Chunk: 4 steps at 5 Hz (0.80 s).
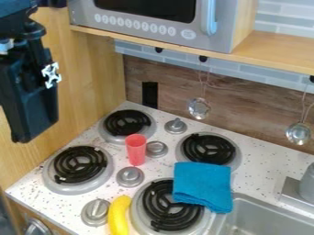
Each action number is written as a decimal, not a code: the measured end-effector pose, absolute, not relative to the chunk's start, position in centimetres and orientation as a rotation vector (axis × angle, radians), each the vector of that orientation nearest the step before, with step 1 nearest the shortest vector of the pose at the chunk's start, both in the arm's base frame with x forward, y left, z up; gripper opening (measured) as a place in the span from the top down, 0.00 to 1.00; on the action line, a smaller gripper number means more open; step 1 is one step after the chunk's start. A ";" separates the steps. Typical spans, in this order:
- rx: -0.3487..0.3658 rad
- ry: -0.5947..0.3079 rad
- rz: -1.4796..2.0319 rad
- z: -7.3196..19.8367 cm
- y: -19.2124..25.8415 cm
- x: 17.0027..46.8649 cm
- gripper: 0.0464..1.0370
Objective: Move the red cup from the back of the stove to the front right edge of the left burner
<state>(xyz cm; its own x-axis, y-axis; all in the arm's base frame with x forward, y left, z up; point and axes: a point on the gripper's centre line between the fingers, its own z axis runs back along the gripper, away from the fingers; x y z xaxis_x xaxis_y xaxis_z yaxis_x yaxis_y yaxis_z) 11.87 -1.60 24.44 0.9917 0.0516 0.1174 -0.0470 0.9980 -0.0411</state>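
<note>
The red cup (136, 150) stands on a speckled white stovetop (169, 165) among coil burners and grey knobs. A blue cloth (202, 186) lies to the right, a yellow banana (119, 216) at the near edge; a toy microwave (150, 23) sits above. The cup is plain, upright, slightly tapered. It is right of the gripper (23, 137), well apart; whether that is open or shut, I cannot tell.

From here I see my black arm (21, 32) at the upper left of my camera view, with the pincer (25, 132) hanging downward along the left side. A white-patterned marker (51, 75) sits on its dark housing.
</note>
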 end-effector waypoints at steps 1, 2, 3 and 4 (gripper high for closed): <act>-0.038 -0.114 0.051 24.2 -1.6 11.9 0.03; -0.003 -0.129 0.095 22.8 -0.6 15.4 0.03; 0.049 -0.143 0.142 20.5 1.2 19.0 0.03; 0.052 -0.134 0.198 18.2 3.5 21.7 0.03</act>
